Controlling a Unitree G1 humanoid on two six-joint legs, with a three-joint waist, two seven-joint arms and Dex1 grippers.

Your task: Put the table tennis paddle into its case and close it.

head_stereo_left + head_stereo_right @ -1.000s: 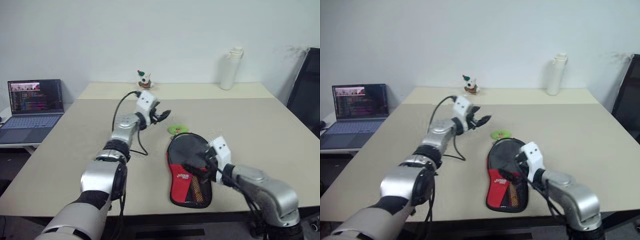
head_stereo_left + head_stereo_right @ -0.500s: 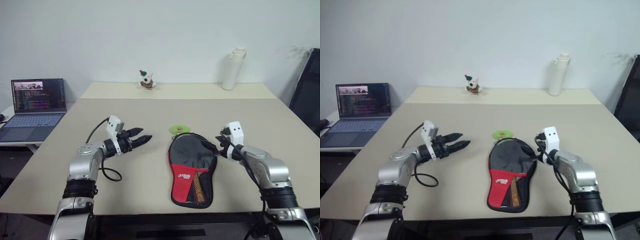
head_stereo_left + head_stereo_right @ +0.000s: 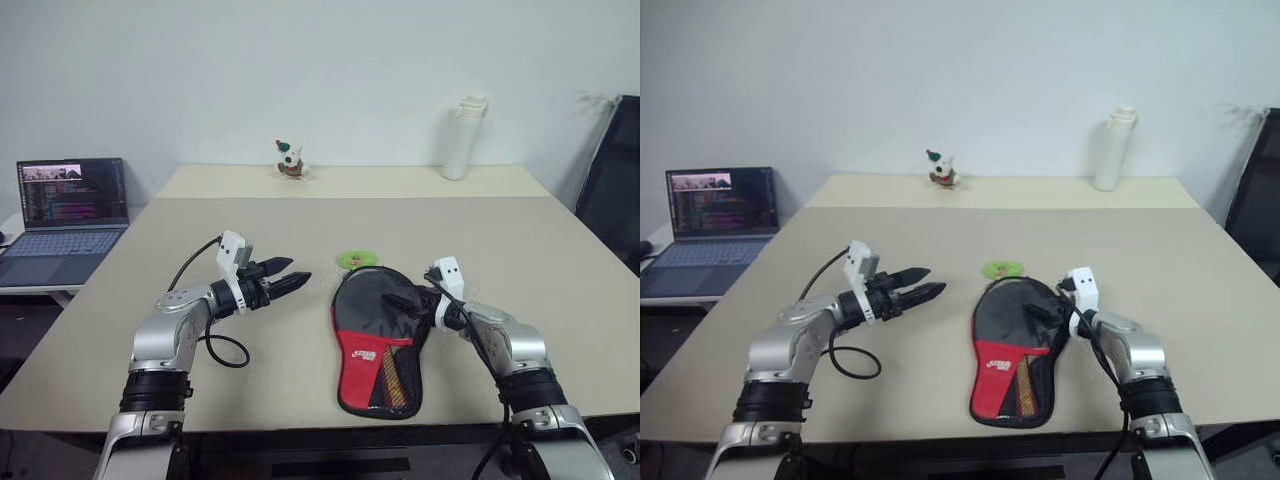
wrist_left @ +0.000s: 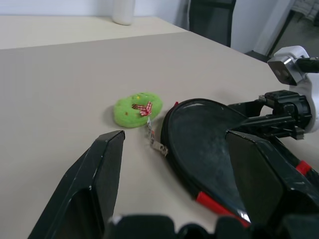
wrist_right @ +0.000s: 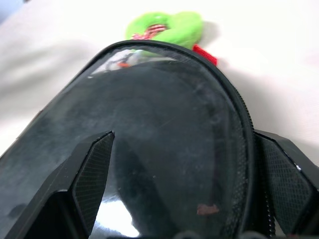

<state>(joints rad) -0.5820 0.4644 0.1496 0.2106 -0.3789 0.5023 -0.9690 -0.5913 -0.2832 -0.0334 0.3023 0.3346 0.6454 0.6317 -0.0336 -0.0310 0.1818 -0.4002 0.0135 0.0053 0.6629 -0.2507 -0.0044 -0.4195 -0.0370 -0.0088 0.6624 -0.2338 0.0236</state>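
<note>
The case (image 3: 378,340) lies flat near the table's (image 3: 520,240) front edge, long axis running front to back: black rounded end toward the far side by a little green felt thing (image 3: 352,259), red logo panel and mesh toward the robot (the paddle can't be made out separately). The right gripper (image 3: 408,303) is spread wide over the case's rounded right edge, gripping nothing. The left gripper (image 3: 292,281) hovers open and empty over bare tabletop left of the case.

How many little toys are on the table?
2: a small figurine at the table's far edge, and a green felt toy just beyond the case.
</note>
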